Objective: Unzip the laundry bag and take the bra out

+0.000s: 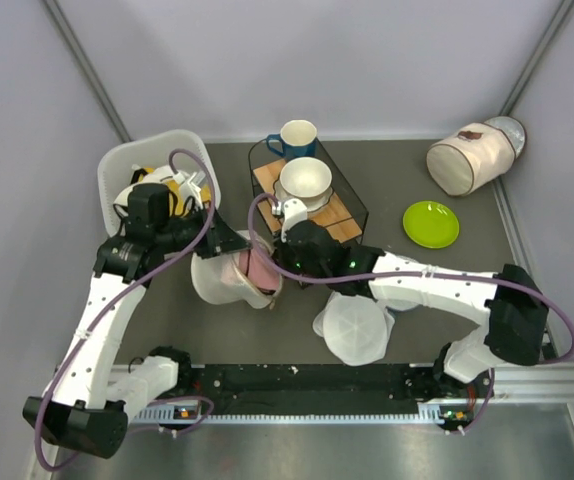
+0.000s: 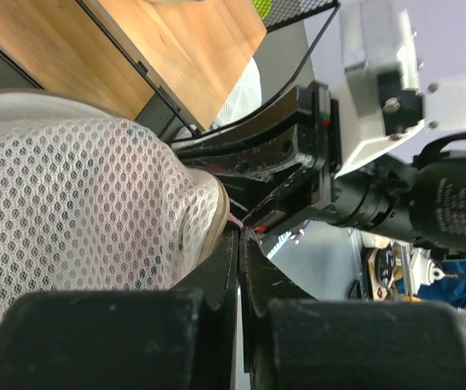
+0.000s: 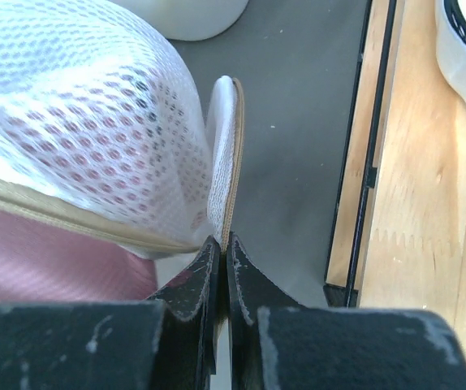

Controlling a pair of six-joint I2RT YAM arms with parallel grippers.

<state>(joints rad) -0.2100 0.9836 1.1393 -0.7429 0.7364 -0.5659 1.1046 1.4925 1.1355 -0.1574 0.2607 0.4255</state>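
Note:
The laundry bag (image 1: 219, 283) is a cream mesh pouch in the middle of the table, held up between both arms with its rim parted. The dusty-pink bra (image 1: 260, 268) shows inside the opening. My left gripper (image 1: 233, 244) is shut on the bag's beige rim; in the left wrist view (image 2: 239, 237) the mesh (image 2: 79, 203) bulges to its left. My right gripper (image 1: 273, 264) is shut on a flap of the bag's zip edge (image 3: 231, 154); the right wrist view shows its tips (image 3: 223, 244) pinching it, with mesh (image 3: 87, 106) and pink bra (image 3: 38, 268) to the left.
A white basket (image 1: 117, 170) holding a yellow item stands at the back left. A wire rack (image 1: 355, 200) with a wooden board, a white bowl (image 1: 305, 180) and a blue mug (image 1: 297, 138) is behind the bag. Translucent round discs (image 1: 353, 328), a green plate (image 1: 431, 224) and a white cylinder bag (image 1: 470, 158) lie to the right.

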